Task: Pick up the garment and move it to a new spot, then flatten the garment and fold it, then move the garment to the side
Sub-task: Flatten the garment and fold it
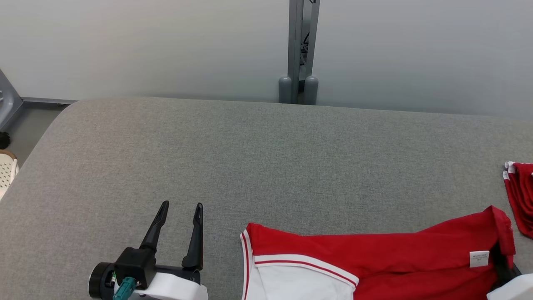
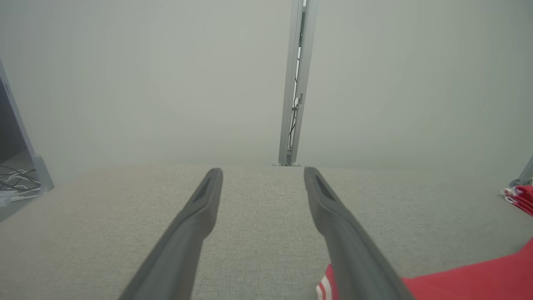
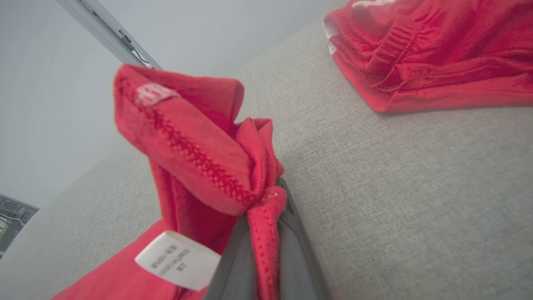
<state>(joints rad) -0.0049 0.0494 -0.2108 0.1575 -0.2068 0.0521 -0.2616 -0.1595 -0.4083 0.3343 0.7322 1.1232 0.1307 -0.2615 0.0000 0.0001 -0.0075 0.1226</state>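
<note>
The garment [image 1: 374, 254] is red with white panels and a red-and-white striped edge, lying at the front right of the grey padded table [image 1: 266, 158]. Its right corner is lifted, with a white label [image 1: 479, 258] showing. My right gripper [image 1: 501, 260] is shut on that corner; in the right wrist view the red fabric [image 3: 208, 166] bunches up between the dark fingers [image 3: 287, 250], with the label [image 3: 177, 260] beside them. My left gripper [image 1: 181, 208] hovers open over the table left of the garment. In the left wrist view its fingers [image 2: 200, 216] stand wide apart, with the garment's edge [image 2: 466, 281] at lower right.
Another folded red garment [image 1: 520, 196] lies at the table's right edge, also seen as a red pile [image 3: 429, 50] in the right wrist view. A grey post [image 1: 300, 50] rises behind the table against a pale wall. Floor and a pale basket [image 1: 6, 171] lie off the left edge.
</note>
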